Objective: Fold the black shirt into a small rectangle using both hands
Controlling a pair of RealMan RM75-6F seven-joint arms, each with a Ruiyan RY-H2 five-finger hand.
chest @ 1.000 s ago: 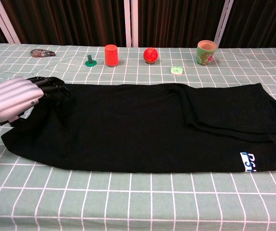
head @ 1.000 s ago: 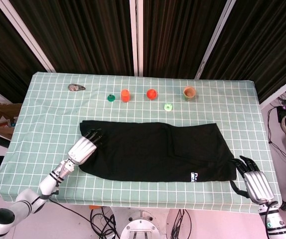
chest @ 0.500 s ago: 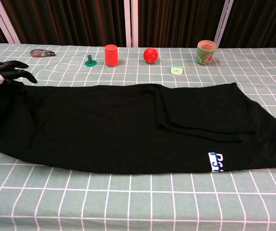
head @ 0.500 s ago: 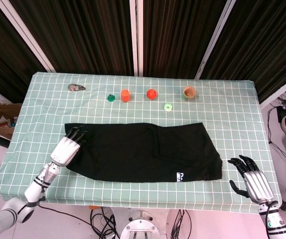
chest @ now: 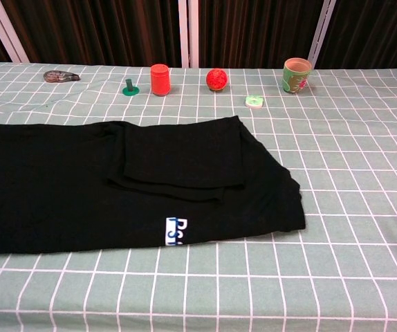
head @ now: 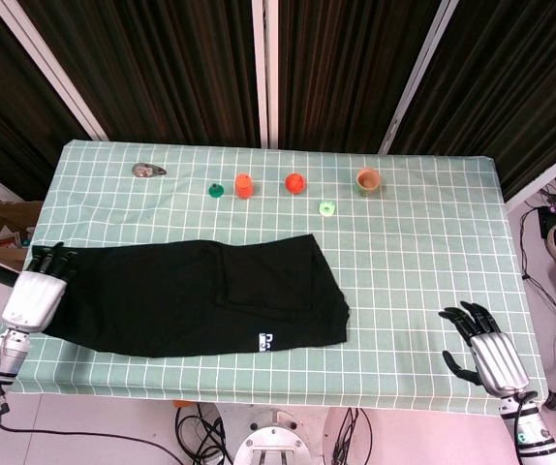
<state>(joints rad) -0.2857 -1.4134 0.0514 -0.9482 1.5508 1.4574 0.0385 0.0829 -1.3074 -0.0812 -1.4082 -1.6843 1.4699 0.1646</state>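
- Head view alone shows both hands; the chest view shows neither, only the cloth and the row of small things beyond it.
- Chest view gives the clearer look at the black shirt (chest: 115, 194): it lies flat on the left half of the table, a folded layer on top near its middle, a small blue-and-white label (chest: 175, 231) at its near edge.
- From the head view the black shirt (head: 196, 295) reaches the table's left edge, where the left hand (head: 34, 291) sits at its end, fingers lying on the fabric; whether it grips the cloth I cannot tell.
- The right hand (head: 483, 351) hovers at the near right corner, well apart from the shirt, fingers spread and holding nothing.
- Along the far side stand a green peg (chest: 130, 87), a red cup (chest: 160, 79), a red ball (chest: 216, 79), a pale green ring (chest: 254, 102) and a patterned cup (chest: 297, 75); a small grey object (chest: 61, 75) lies far left.
- The table wears a green checked cloth (head: 423, 252); dark curtains (head: 355, 68) hang behind.
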